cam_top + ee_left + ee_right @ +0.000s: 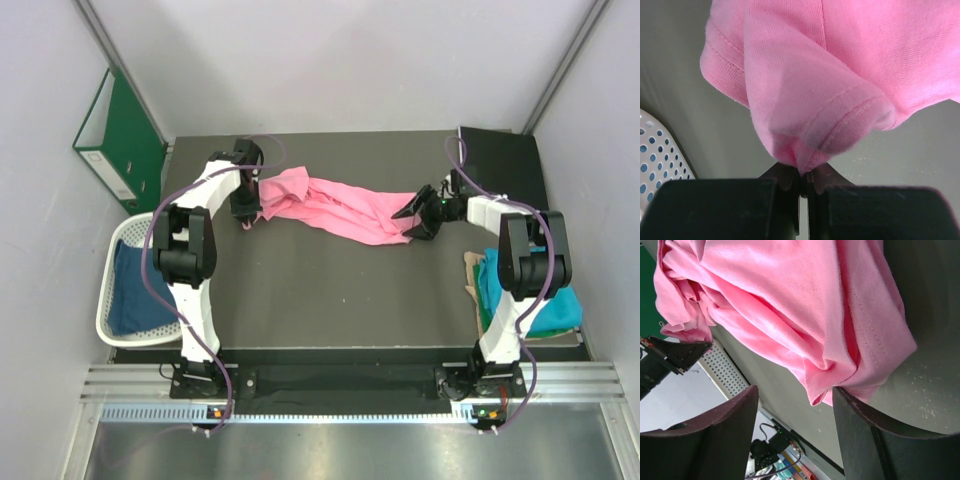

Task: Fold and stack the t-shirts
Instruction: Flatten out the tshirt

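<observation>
Left gripper: clamped on pink t-shirt at sleeve hem, anchoring that end. Right gripper: jaws apart, straddling opposite hem corner, nothing gripped. Shirt: bunched on table between both arms, probably being stretched flat for folding.

Pink t-shirt stretched centrally; blue t-shirt left, teal t-shirt perhaps bunched.

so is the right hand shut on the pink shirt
No, the right hand has its fingers apart in the wrist view, with a corner of the pink shirt loose between them.
</observation>
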Robot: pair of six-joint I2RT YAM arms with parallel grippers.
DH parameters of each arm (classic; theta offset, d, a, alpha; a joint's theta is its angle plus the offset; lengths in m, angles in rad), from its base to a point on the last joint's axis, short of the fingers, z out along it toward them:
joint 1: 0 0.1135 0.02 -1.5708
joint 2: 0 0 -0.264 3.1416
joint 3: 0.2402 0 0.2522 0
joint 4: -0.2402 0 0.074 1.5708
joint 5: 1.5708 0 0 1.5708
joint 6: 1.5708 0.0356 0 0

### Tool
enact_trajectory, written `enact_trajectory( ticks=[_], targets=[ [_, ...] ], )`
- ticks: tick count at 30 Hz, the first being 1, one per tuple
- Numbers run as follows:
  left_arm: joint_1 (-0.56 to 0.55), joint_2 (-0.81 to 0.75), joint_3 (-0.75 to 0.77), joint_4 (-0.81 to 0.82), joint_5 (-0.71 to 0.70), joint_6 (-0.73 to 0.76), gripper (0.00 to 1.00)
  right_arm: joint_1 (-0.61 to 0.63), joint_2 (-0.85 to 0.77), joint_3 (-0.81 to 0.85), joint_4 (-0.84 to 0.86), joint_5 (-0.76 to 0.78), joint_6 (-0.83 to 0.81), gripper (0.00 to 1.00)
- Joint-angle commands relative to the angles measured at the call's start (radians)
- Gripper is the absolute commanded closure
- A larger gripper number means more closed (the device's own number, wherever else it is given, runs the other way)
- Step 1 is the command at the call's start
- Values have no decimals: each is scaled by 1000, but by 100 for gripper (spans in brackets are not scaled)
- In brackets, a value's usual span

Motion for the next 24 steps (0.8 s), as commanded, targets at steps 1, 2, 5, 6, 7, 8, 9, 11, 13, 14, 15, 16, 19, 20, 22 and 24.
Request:
enact_trajectory(
  ticks=[1,2,5,6,7,8,9,11,13,14,15,16,19,20,22,24],
  targets=[
    [0,-22,2,10,-2,11,100,14,-15,52,-19,-8,-22,39],
    [0,-22,4,13,-5,12,100,14,-18,52,-35,-8,-27,39],
    [0,-16,4,13,-2,13,100,14,-33,52,-44,-14,-31,39],
    [0,-15,4,15,-1,11,100,12,-36,50,-45,-14,-30,39],
    [0,-15,5,15,3,11,100,14,-39,52,-48,-16,-31,39],
    [0,-15,5,15,9,9,100,12,-42,53,-48,-14,-31,39],
    [0,-13,5,18,9,9,100,12,-42,56,-47,-14,-30,44],
    [0,-11,5,19,15,9,100,12,-36,57,-44,-11,-33,51],
    [0,-10,7,18,13,11,100,14,-23,57,-42,-3,-33,66],
    [0,-7,5,18,15,12,100,14,-4,57,-41,0,-31,71],
    [0,-7,7,19,13,12,100,15,4,60,-42,7,-31,79],
    [0,-7,5,16,12,16,100,15,16,60,-42,14,-30,82],
    [0,-8,7,15,3,19,100,22,22,66,-53,26,-31,96],
    [0,-11,5,16,1,19,100,22,17,66,-56,32,-34,100],
    [0,-10,5,18,1,17,100,23,11,69,-70,46,-41,100],
    [0,-5,5,19,6,14,100,23,10,79,-84,52,-50,100]
  ],
)
